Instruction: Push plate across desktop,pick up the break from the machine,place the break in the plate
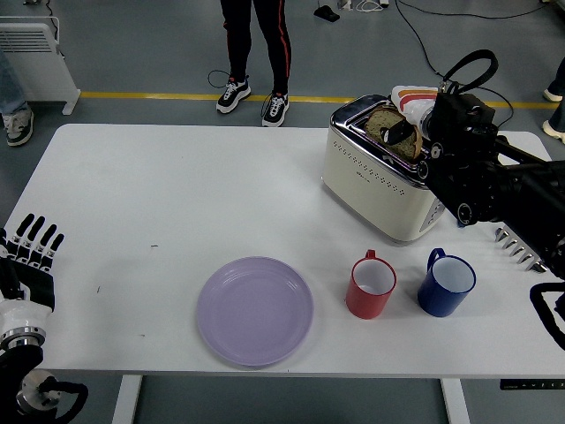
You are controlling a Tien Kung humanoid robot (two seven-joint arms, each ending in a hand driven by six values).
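A lilac plate (255, 310) lies on the white table (177, 194) near its front edge. A cream toaster (380, 177) stands at the back right with a slice of brown bread (382, 124) sticking up from its slot. My right hand (404, 134) reaches over the toaster top and its fingers pinch the bread slice. My left hand (28, 256) hovers at the table's left edge, fingers spread and empty.
A red mug (371, 285) and a blue mug (446, 283) stand right of the plate, in front of the toaster. A person's legs (254, 53) stand beyond the far edge. A white heater (35, 44) stands on the floor at the back left.
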